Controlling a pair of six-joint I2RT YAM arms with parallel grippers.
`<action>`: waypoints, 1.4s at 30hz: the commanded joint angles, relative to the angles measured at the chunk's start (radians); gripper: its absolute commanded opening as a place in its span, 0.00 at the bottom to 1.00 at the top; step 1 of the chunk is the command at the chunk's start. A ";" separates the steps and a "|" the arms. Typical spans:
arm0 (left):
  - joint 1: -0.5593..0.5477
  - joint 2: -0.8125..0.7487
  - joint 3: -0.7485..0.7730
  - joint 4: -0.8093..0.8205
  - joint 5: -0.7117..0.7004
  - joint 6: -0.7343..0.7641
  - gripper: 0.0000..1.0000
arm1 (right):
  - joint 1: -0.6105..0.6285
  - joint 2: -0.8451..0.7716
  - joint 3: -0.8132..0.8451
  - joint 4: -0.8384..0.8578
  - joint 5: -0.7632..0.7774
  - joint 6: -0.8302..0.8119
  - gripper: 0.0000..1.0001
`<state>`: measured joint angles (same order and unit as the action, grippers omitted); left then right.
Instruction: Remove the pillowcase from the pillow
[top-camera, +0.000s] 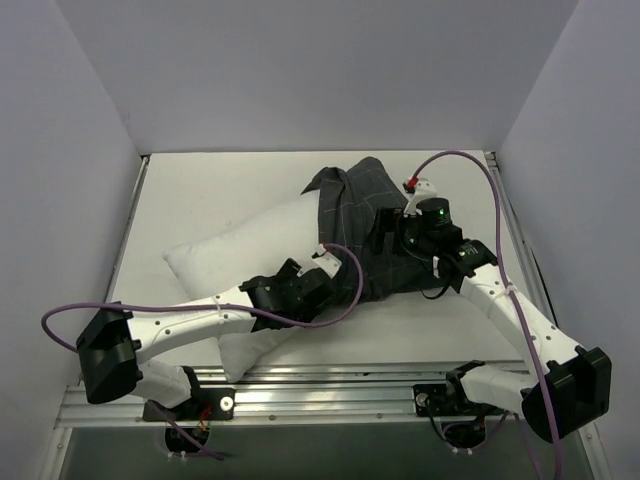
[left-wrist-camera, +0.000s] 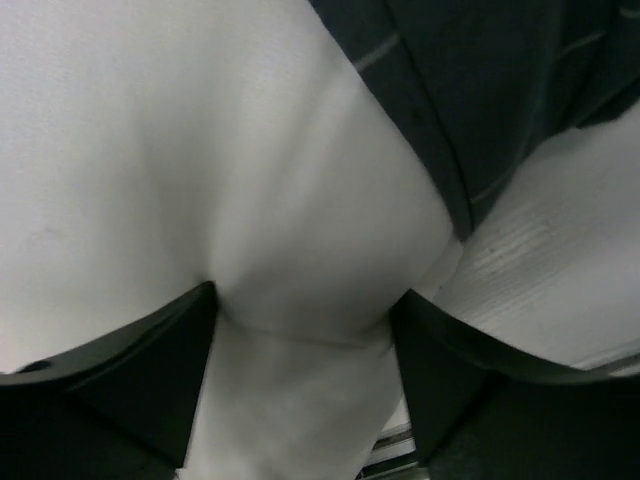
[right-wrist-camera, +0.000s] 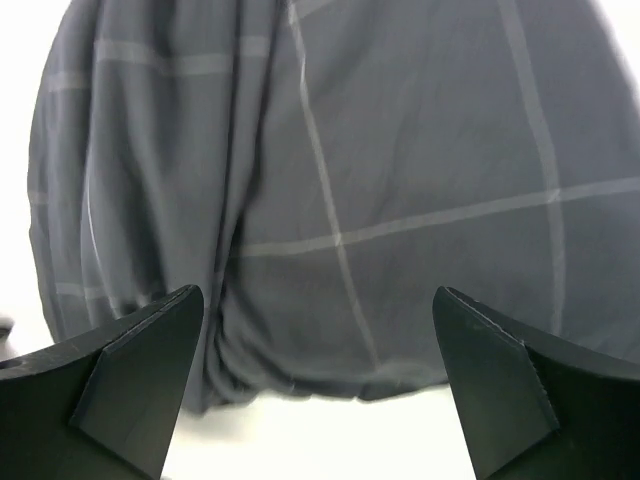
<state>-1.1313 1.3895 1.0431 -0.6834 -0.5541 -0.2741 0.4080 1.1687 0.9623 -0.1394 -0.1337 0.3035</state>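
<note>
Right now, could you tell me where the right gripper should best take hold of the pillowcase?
Probably the gathered ridge of folds on the pillowcase just ahead of the open right gripper, taken from above with jaws across it: the cloth stands bunched there, away from the pillow end the left gripper pinches.

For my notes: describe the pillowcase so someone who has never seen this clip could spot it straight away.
On the white table a plump white pillow lies diagonally. The pillowcase is the bunched cloth gathered at its far right end. It alone is charcoal grey with thin pale grid lines, unlike the plain pillow.
</note>
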 joint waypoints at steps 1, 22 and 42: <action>0.005 0.091 0.017 -0.012 -0.087 -0.097 0.69 | 0.018 -0.069 -0.056 0.020 -0.047 0.052 0.93; 0.197 0.011 0.436 -0.097 0.194 0.039 0.02 | 0.106 -0.014 -0.209 0.070 0.014 0.048 0.89; 0.333 -0.174 0.379 -0.212 0.149 0.029 0.02 | -0.009 0.247 0.110 0.149 0.250 -0.043 0.00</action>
<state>-0.8570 1.3369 1.4105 -0.8532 -0.3355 -0.2527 0.4911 1.4120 0.9855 -0.0055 -0.0204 0.2764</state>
